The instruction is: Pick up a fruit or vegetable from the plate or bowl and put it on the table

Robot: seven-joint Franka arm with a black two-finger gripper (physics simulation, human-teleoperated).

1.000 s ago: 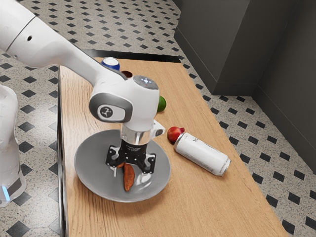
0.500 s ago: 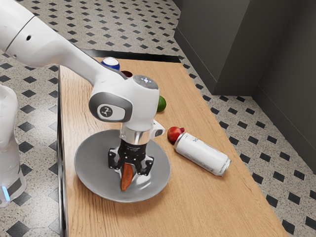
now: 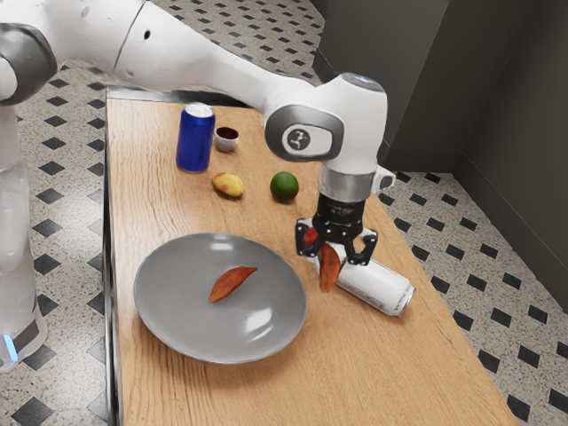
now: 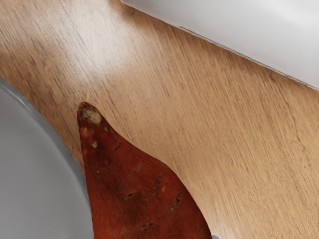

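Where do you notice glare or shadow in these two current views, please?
Exterior view: a bright glare spot on the plate, with a fainter sheen by its far rim. Wrist view: a pale, washed-out patch on the table, soft shadow along the can, no strong glare on the held sweet potato.

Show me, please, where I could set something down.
Bare wood runs from the plate and white can to the exterior view's lower edge; another patch separates plate and yellow fruit. It is crowded around the can: red fruit, gripper, held sweet potato.
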